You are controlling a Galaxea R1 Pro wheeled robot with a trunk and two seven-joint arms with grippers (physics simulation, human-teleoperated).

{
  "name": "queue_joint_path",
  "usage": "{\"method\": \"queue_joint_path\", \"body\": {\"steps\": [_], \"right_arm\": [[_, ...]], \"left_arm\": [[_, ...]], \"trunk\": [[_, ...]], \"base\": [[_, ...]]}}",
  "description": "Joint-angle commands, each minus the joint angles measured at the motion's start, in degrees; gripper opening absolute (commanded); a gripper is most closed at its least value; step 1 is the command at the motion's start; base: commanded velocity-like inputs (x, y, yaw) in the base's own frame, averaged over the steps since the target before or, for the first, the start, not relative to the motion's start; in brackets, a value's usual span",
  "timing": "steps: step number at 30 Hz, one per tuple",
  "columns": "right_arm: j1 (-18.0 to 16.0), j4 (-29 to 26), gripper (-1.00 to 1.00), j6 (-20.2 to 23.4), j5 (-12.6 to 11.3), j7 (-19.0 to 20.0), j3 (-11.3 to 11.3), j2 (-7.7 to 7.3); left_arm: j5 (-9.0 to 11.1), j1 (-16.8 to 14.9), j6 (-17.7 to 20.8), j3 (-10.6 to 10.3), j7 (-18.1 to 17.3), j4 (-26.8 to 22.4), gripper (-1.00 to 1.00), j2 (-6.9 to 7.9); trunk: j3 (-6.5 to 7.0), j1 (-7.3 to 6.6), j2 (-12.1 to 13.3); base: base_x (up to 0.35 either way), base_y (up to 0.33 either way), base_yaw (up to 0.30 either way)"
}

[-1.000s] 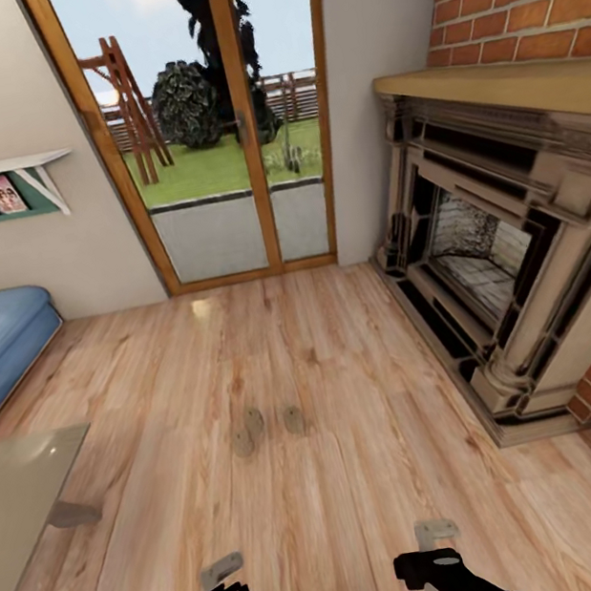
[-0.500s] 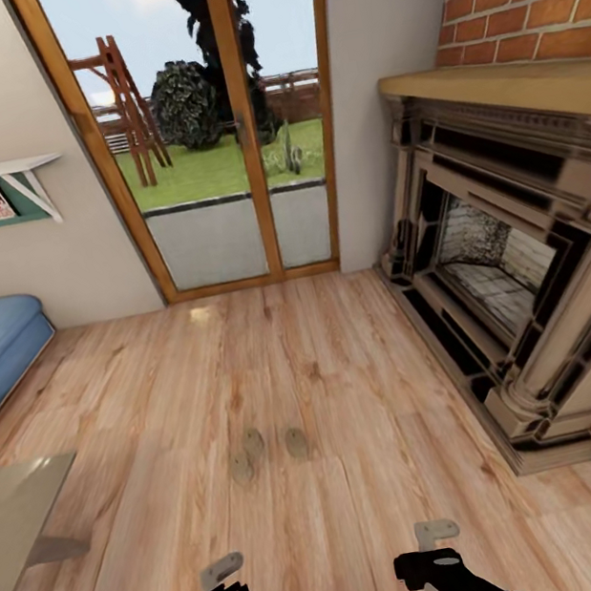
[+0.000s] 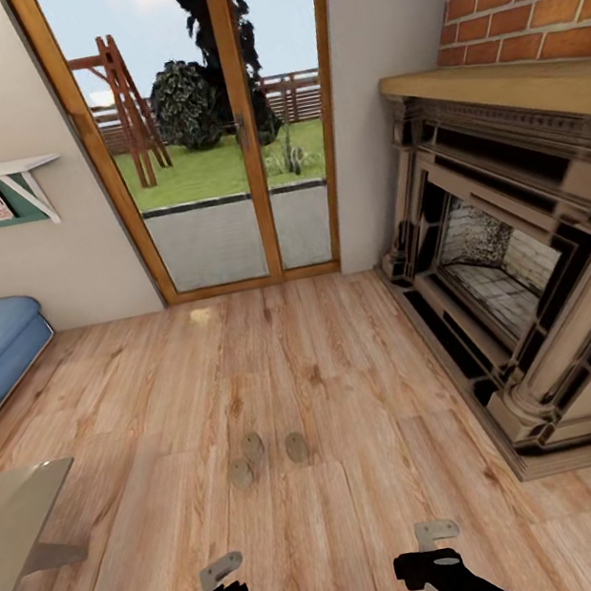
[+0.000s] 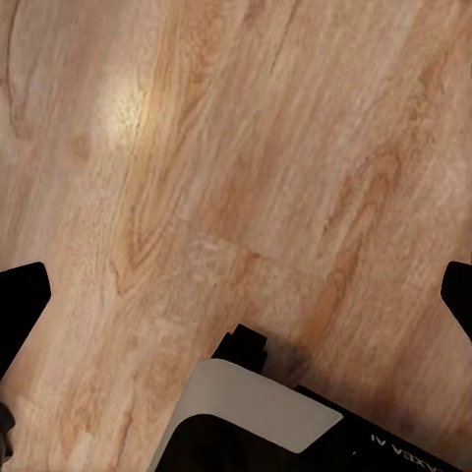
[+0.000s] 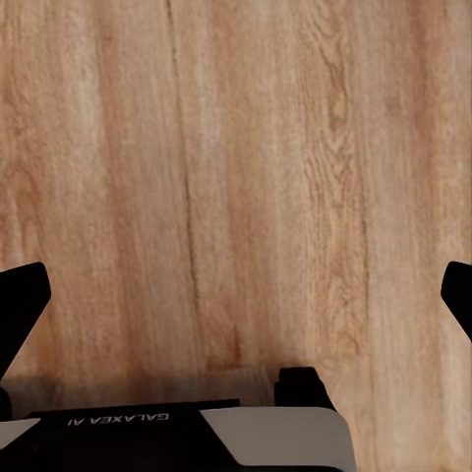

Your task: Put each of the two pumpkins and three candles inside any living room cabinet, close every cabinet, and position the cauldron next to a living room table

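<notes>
3 candles (image 3: 263,455) stand clustered on the wood floor (image 3: 346,364) ahead of both grippers — left gripper (image 3: 220,571) and right gripper (image 3: 436,532) each spread wide, holding nothing — fireplace (image 3: 513,267) alongside.

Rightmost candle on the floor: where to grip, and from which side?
Grip the rightmost candle across its round side wall, coming straight down from above. It's a short stub on the floor, standing apart from the other two candles, so fingers probably clear. The left gripper looks slightly nearer.

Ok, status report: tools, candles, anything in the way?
Both tools open and empty, left tool, right tool. Three candles grouped on the floor ahead, untouched. Path to them looks clear.
</notes>
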Motion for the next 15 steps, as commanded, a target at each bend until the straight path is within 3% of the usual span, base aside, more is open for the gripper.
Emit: {"method": "queue_joint_path", "body": {"steps": [1,8,15], "right_arm": [[-0.1,-0.1,1.00,0.2,-0.5,-0.5,0.4,-0.06],[0.0,-0.1,1.00,0.3,-0.9,0.4,0.4,-0.02],[-0.1,0.1,1.00,0.2,-1.0,3.8,0.2,-0.10]], "left_arm": [[0.3,0.0,0.3,-0.5,0.4,0.1,1.00,0.02],[0.2,0.1,0.1,-0.5,0.4,5.9,1.00,0.02],[0.4,2.1,-2.5,-0.5,0.4,10.8,1.00,0.09]], "trunk": [[-0.07,0.01,-0.1],[-0.08,0.01,-0.1],[-0.17,0.01,-0.1]], "base": [[0.000,0.000,0.000],[0.000,0.000,-0.014],[0.000,0.000,-0.219]]}}
